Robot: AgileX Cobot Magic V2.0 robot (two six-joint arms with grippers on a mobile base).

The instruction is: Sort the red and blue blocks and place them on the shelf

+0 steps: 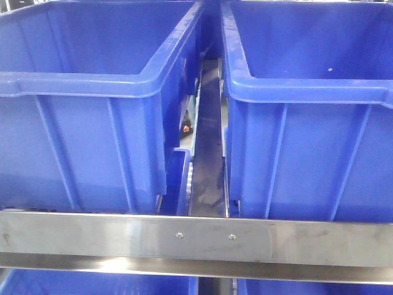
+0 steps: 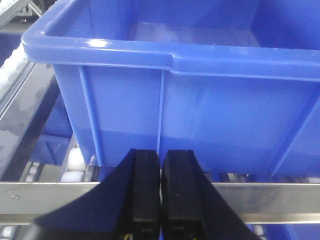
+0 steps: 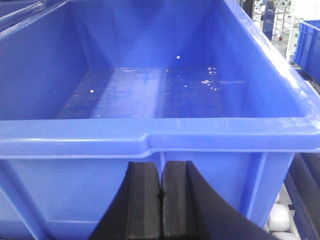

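Jaws of left gripper (image 2: 160, 192) and right gripper (image 3: 161, 200) pressed together, empty, facing blue bins (image 3: 165, 135) above shelf (image 1: 196, 241) rail. No blocks visible; probably must locate them next.

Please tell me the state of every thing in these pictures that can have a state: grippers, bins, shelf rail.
Left gripper: shut, holding nothing.
Right gripper: shut, holding nothing.
Left blue bin: upright on the shelf, inside mostly hidden.
Right blue bin: upright, only small white specks inside.
Shelf front rail: level, in front of both bins.
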